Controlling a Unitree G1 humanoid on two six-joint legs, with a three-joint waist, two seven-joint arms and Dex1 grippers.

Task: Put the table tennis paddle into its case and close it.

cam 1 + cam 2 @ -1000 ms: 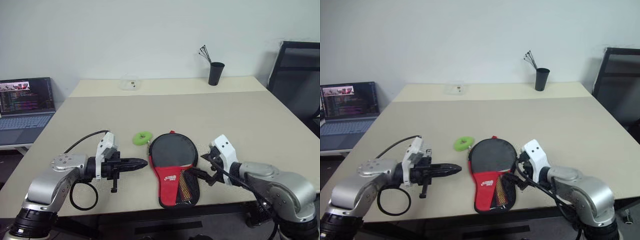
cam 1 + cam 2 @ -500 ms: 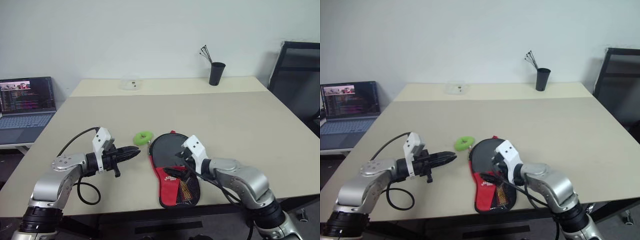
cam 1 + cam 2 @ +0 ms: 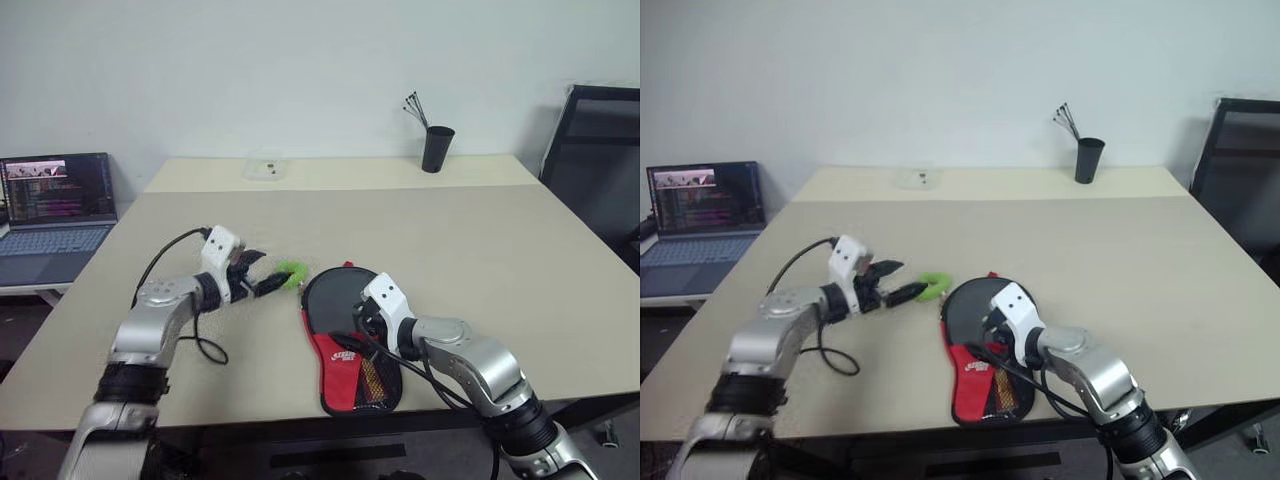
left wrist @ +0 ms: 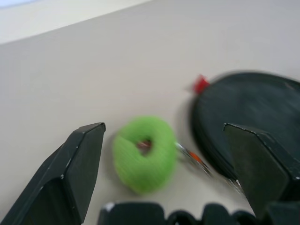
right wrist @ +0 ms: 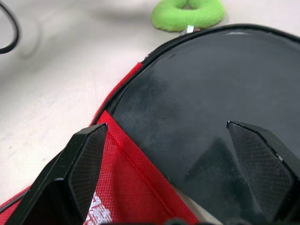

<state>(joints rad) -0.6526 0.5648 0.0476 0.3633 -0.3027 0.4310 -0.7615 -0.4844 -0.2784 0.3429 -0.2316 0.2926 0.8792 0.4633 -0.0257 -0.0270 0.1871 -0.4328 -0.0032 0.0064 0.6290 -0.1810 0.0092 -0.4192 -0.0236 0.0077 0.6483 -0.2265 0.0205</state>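
Right wrist view: round flat table tennis paddle (image 5: 211, 108), black rubber face up, directly beneath the right gripper (image 5: 166, 125). Looks already seated in the paddle-shaped soft black fabric case (image 3: 345, 355), tucked under the red lower panel with the white logo, handle out of sight. Hard to say for sure whether that black disc is bare rubber or a case flap lying over it.

Right gripper spread wide, holding nothing, poised low over the face, both fingertips astride it. Left gripper (image 4: 161, 126) likewise fully spread and empty, pointing at the small green fabric ring (image 3: 290, 272), which sits ahead of and between its fingertips, not yet grasped. Ring joined by a short metal link to the case's edge, so probably the zip pull.

Step in hand, by this reading: insertion done, closing about to begin. Next move calls for nipping the left fingers onto the ring and drawing it round the case's rim, with the right gripper pressing down to keep the case from sliding.

Counted: one paddle, one case, one green ring, two grippers. Farther beyond the grippers on the beige table (image 3: 480, 240): one black cup of thin sticks (image 3: 435, 148), one small clear container (image 3: 265, 165). Off past the left gripper, one open laptop (image 3: 55, 200).
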